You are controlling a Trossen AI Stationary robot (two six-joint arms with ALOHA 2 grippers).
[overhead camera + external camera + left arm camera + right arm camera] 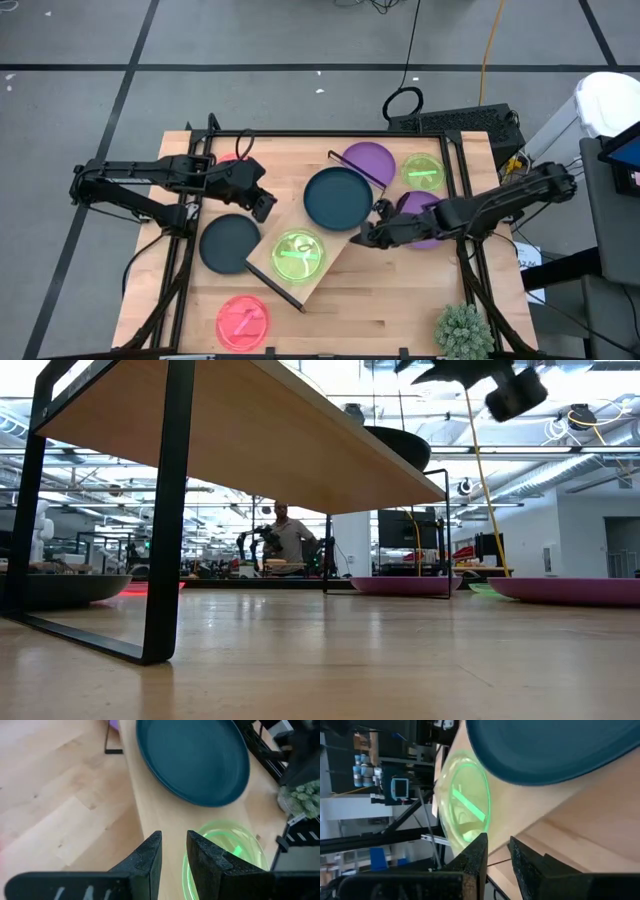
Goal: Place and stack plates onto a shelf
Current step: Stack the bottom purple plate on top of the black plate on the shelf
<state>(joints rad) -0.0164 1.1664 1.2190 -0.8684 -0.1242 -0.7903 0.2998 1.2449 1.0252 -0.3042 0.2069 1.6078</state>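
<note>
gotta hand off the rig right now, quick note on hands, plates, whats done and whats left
Left hand: empty, fingers narrowly apart, over the shelf's left edge.
Right hand: empty, nearly closed, at the shelf's right edge.
Done: teal plate and lime-green plate lie side by side on the shelf.
Left on the table: dark plate, two pink plates, two purple plates, second green plate.

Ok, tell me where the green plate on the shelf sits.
In the high view the green plate lies on the shelf near its lower-left end, beside the dark plate that shares the board.
</note>
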